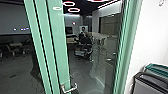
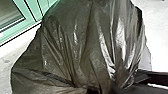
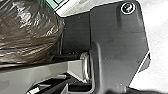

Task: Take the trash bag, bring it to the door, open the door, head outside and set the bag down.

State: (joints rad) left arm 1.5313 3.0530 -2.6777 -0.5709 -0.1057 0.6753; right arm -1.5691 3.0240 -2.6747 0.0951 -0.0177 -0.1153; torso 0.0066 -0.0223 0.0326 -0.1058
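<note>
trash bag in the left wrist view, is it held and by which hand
The trash bag seems to be held by the left hand, where its folds draw together, though the grip itself can't be made out.

Pale floor [image 2: 5,56] lay below the jaws. Farther ahead of them, dark floor [image 1: 15,77] bore a table [image 1: 16,44] and chairs [image 1: 83,53].

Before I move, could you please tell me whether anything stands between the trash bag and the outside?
Probably the glass door: its green frame and metal handle show ahead in the head view. The trash bag would likely have to pass it.
</note>
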